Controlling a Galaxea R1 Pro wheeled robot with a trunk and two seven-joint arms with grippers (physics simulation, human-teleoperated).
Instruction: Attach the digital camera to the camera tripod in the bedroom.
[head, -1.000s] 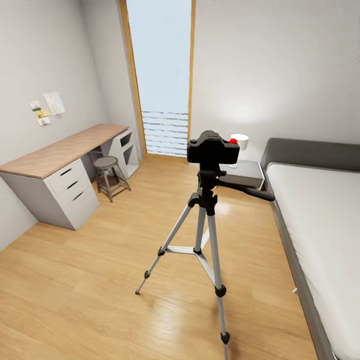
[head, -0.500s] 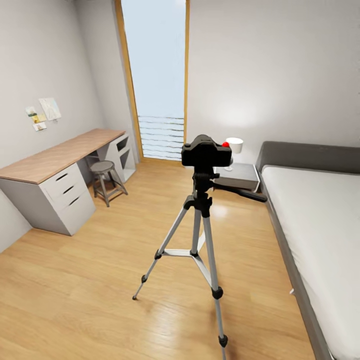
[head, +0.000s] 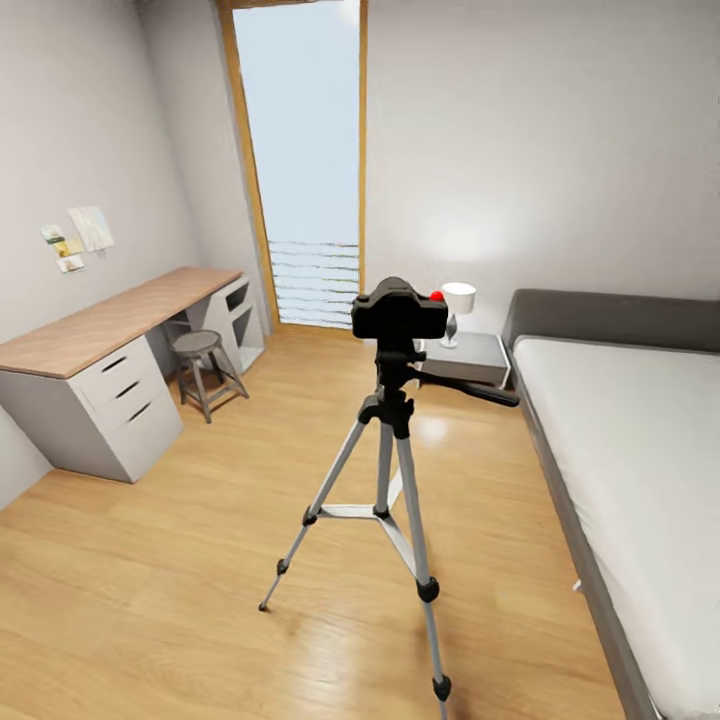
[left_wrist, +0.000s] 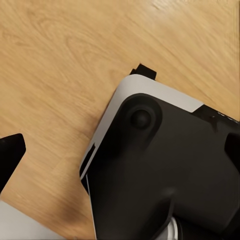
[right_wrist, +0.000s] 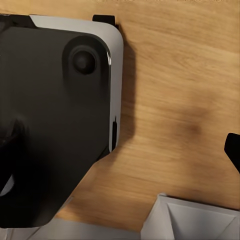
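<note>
The digital camera (head: 398, 312), black with a red round button, sits on the head of the camera tripod (head: 385, 470) in the middle of the bedroom floor. The tripod stands upright on three spread silver legs, its pan handle (head: 470, 388) pointing toward the bed. My left gripper (left_wrist: 120, 150) is open, one black fingertip (left_wrist: 10, 155) at each side of its view, with nothing between them. My right gripper (right_wrist: 120, 145) is also open and empty. Both hang over my own base and the wood floor, away from the tripod.
A grey bed (head: 640, 450) runs along the right. A nightstand (head: 470, 355) with a white lamp (head: 458, 300) stands behind the tripod. A desk (head: 100, 330) and round stool (head: 200, 365) are at the left, a tall window (head: 300, 170) at the back. My base (left_wrist: 165, 165) shows below the wrists.
The whole head view has shifted: the room and tripod look slightly smaller and further off, so the camera has moved back. Camera and tripod stand as before.
</note>
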